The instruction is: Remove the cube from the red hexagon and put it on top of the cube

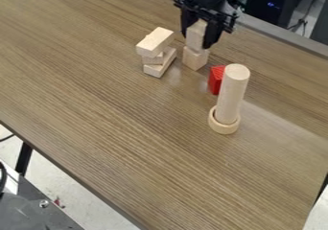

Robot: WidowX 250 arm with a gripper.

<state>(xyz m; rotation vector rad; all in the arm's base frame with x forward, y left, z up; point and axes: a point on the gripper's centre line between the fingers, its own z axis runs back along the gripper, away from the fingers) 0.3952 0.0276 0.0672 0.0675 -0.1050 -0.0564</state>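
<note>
Nearest, the tall wooden cylinder (232,92) standing in its ring (223,126) looks easy to topple; the red block (216,79) just behind should be stiff. Farther back, the upper wooden block (196,36) sits on the lower cube (194,58), the end effector (196,41) parted only to its width and seemingly gripping it. Likely light, rigid, slightly slippery, it's best pinched squarely on opposite flat sides, gently, sparing the cube beneath.

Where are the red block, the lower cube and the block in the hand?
Red block (215,80): camera view, on its side facing the camera.
Lower cube (192,59): camera view, on its side facing the camera.
Upper block (194,37): camera view, on its side.
</note>
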